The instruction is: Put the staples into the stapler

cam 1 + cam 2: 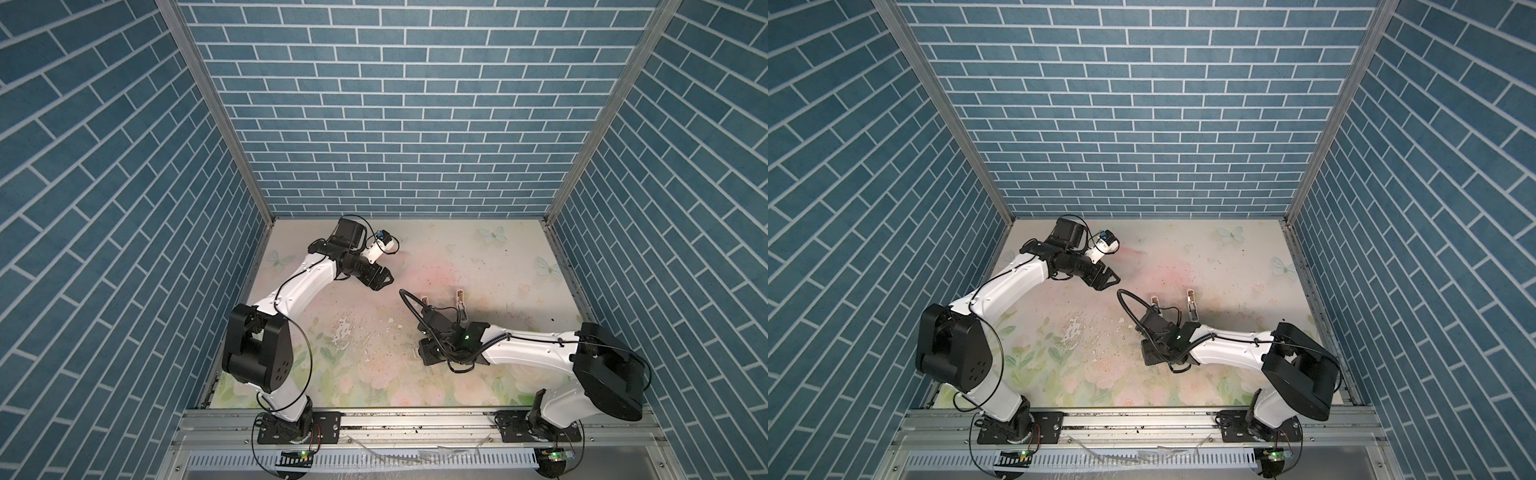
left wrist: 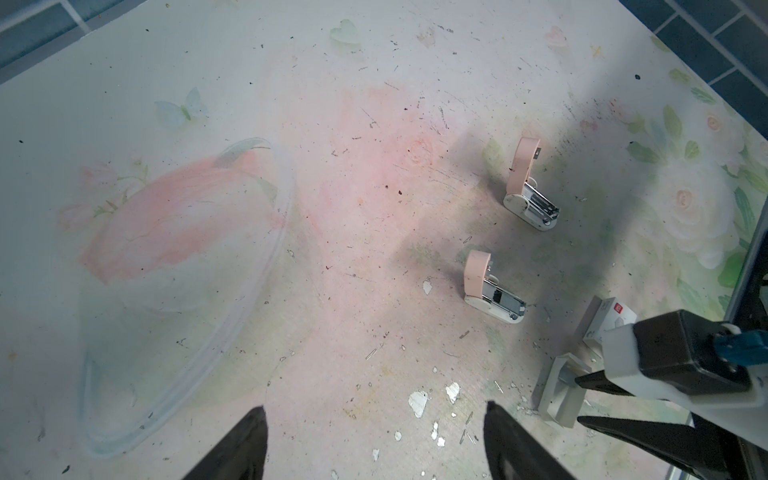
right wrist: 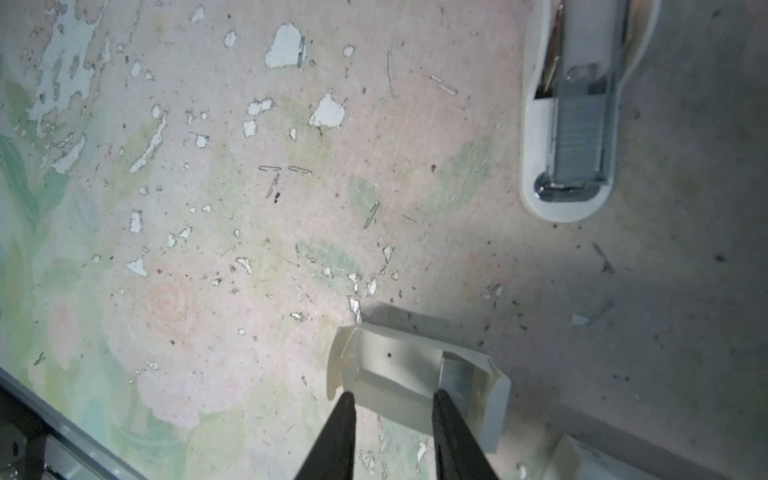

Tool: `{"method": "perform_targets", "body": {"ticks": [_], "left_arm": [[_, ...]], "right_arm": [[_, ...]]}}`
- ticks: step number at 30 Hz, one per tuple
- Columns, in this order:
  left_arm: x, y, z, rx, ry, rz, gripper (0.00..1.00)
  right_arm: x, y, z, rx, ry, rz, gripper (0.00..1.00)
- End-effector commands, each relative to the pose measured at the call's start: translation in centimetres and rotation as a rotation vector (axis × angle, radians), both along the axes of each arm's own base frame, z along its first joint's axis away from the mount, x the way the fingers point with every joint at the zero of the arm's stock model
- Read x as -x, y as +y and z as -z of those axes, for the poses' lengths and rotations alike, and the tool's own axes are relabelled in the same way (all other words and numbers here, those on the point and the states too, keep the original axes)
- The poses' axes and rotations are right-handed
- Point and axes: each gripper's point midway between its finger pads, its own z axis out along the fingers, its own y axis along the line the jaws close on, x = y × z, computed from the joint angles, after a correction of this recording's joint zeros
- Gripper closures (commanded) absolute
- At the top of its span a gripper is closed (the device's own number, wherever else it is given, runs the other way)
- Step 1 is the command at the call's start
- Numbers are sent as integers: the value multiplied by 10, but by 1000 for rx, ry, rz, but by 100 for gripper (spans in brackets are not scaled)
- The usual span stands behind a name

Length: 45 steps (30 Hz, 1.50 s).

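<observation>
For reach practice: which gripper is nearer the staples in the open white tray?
Right. The right gripper is over the tray, one finger beside the staples; the left gripper hangs far off.

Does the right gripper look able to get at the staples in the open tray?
Likely yes. The right gripper hangs over the tray with its jaws apart, close by the staples. They lie uncovered at one end, though tray walls crowd them.

The staples point(image 3: 455, 374) — a short grey strip — lie at one end of an opened white tray point(image 3: 386, 374). The left stapler point(image 1: 424, 299) and right stapler point(image 1: 460, 296) sit apart on the bench point(image 2: 332, 249) — pink lids upright, channels bared.
</observation>
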Motion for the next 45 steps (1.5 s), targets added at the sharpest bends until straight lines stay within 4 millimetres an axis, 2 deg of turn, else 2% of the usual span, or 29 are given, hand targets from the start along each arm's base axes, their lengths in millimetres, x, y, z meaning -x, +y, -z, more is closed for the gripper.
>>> {"method": "perform_targets", "body": {"ticks": [1,12,45], "left_arm": [[-6,-3,-5,24,-2,-1,17],[-5,-3,-1,25,5,2,17],[-4,-5,5,39,24,1,17]], "right_arm": [[-6,-2,-3,33,-12,48,68],[-7,-9,8,128,-1,40,70],[-9,-11,16,264,-15,18,68]]}}
